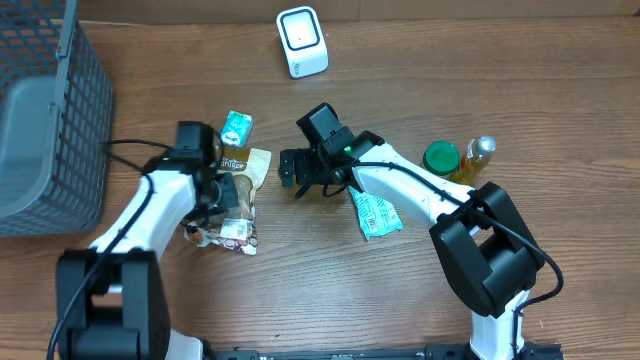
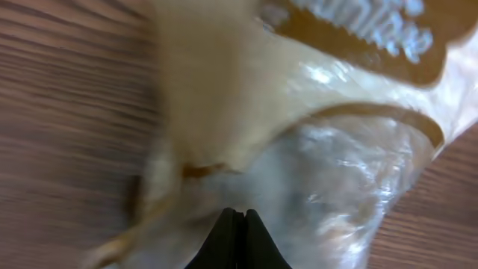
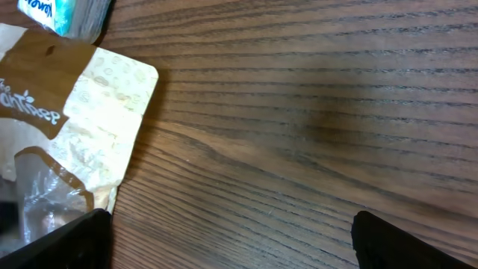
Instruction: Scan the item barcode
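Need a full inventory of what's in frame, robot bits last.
table: 1, brown wood, under everything
basket: 1, grey mesh, far left
scanner: 1, white, top centre
small pack: 1, teal, just above the snack bag
snack bag: 1, brown, cream and clear, left of centre
sachet: 1, green and white, right of centre
jar: 1, green lid, right
bottle: 1, yellow, silver cap, beside the jar
left gripper: 1, black, shut, tips at the bag's clear film
right gripper: 1, black, open, over bare table beside the bag
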